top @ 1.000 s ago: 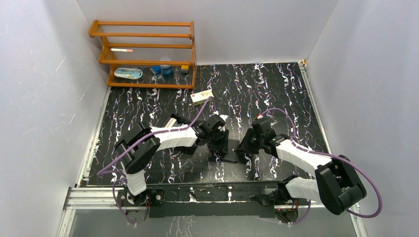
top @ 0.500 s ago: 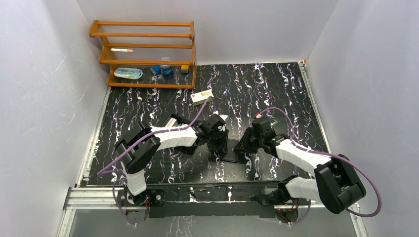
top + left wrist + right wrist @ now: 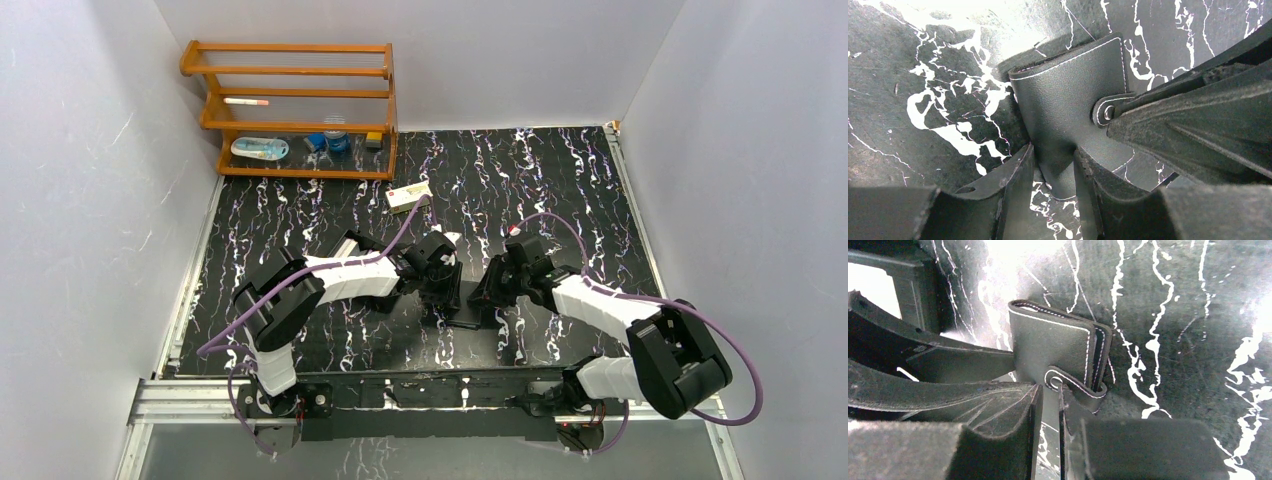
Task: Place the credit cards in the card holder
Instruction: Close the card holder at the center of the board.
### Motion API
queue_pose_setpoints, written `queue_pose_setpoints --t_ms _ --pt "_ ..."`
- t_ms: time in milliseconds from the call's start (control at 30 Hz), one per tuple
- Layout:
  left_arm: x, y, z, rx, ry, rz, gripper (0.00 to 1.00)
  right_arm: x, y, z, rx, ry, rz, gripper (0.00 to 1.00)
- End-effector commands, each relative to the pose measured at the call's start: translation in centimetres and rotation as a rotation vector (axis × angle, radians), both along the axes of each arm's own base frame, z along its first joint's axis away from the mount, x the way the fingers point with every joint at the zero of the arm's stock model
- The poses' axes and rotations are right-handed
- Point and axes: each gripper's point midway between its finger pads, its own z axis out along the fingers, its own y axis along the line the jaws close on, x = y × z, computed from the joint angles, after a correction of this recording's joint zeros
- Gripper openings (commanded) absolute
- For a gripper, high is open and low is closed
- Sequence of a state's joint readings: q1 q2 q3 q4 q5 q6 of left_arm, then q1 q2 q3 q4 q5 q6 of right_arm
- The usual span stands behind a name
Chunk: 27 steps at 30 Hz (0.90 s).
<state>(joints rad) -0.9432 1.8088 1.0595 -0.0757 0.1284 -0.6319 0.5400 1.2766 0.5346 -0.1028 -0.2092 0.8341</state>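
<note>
While the closed card holder (image 3: 1063, 100) sits on the tabletop (image 3: 560, 180) well in front of the wooden rack (image 3: 290, 47), left hand (image 3: 1053, 152) clamped on its edge and right hand (image 3: 1049, 390) at its snap tab (image 3: 1073, 382), a hard tug could drag it loose rather than unsnap it.

- The card holder (image 3: 1063, 100): matt black grained leather, white stitching.
- Its snap stud (image 3: 1106, 112): shiny metal.
- My left fingers (image 3: 1013, 200): scuffed matt black plastic.
- The table (image 3: 923, 75) under it: glossy marbled black.
</note>
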Motion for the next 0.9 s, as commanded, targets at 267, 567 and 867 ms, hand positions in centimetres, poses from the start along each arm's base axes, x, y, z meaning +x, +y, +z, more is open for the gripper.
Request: queue_pose_setpoints --t_ms 267,567,867 --pt "-0.2 -0.1 0.1 -0.01 0.005 0.004 0.32 0.0 -0.1 0.2 -0.03 -0.017 0.021 0.24" --pt "0.2 0.1 1.1 -0.012 -0.02 0.018 0.34 1.0 -0.6 4.3 -0.056 -0.108 0.002 0.25" --pt "2.3 0.4 3.7 -0.089 -0.02 0.1 0.43 1.7 -1.6 2.7 -0.132 -0.085 -0.038 0.29"
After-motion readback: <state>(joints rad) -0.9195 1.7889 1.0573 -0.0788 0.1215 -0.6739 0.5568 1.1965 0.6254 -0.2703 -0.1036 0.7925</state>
